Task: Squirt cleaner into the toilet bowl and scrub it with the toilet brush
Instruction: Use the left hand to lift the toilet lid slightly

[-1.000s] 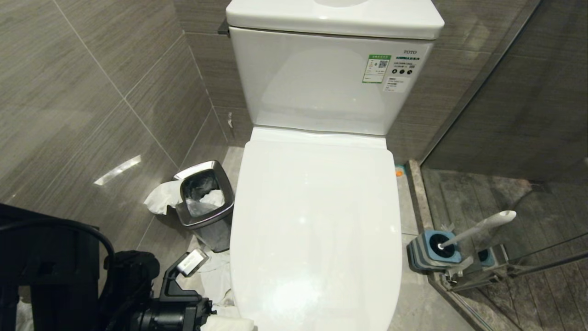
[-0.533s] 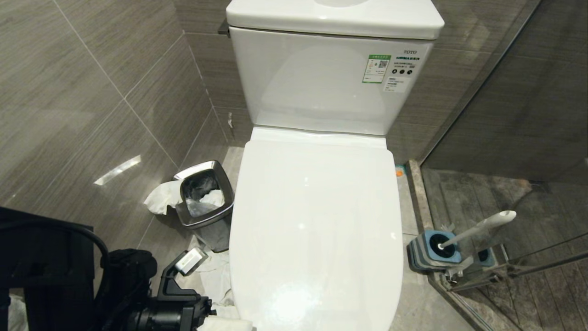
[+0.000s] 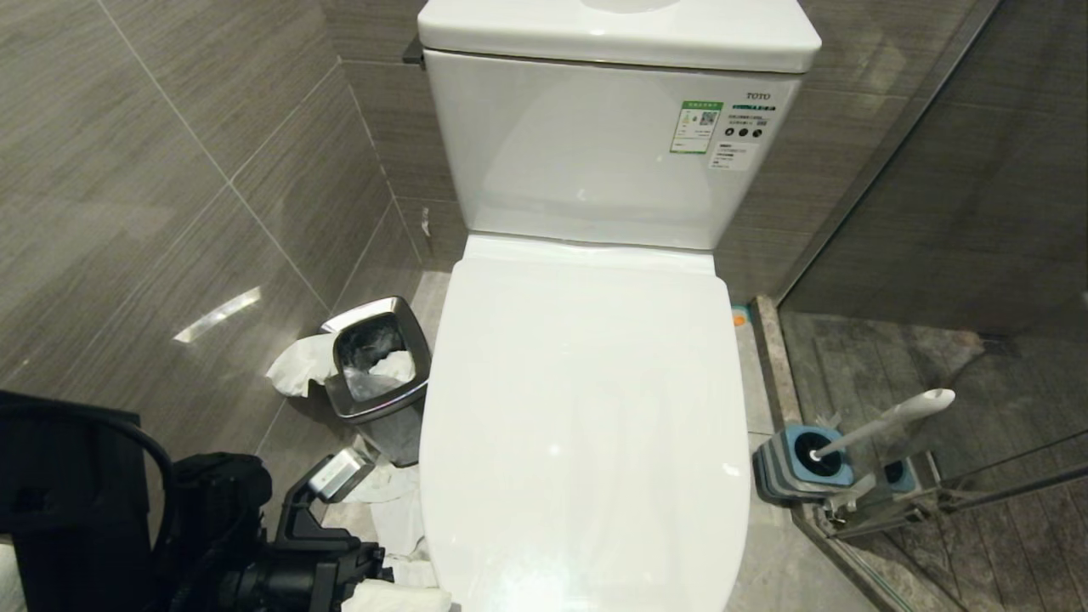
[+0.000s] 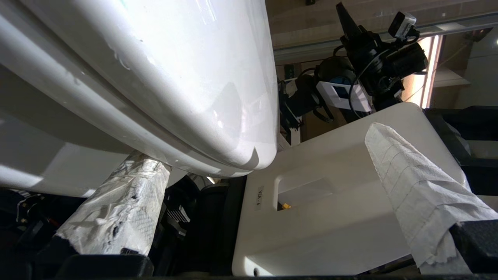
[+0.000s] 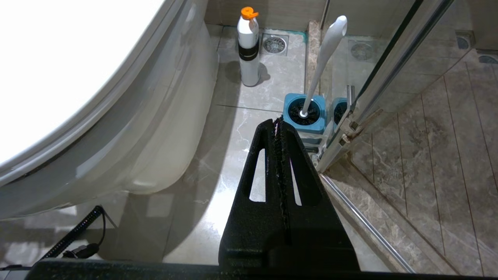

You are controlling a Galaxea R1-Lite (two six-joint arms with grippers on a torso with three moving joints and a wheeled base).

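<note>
Glossy white ceramic toilet bowl (image 3: 586, 408) dead ahead, oval lid down flat over the seat. Left hand (image 4: 268, 194) low at the front-left of the bowl, spread wide, one tissue-wrapped finger (image 4: 116, 210) tucked right under the front rim (image 4: 218, 151), the other wrapped finger (image 4: 412, 186) out in free air, nothing gripped between them. Right hand (image 5: 278, 124) hanging low on the other side, black fingers pressed tight together, empty, pointing at the floor near the brush. Slim white plastic toilet brush (image 3: 884, 421) parked in its square blue-and-grey holder (image 3: 799, 463) on the floor right of the bowl, handle leaning against the glass shower door (image 5: 393, 74). White bottle with orange cap (image 5: 249, 46) upright on the floor beyond the holder, near the drain. Small square steel bin (image 3: 378, 374) left of the bowl, crumpled white tissue (image 3: 297, 365) beside it.
</note>
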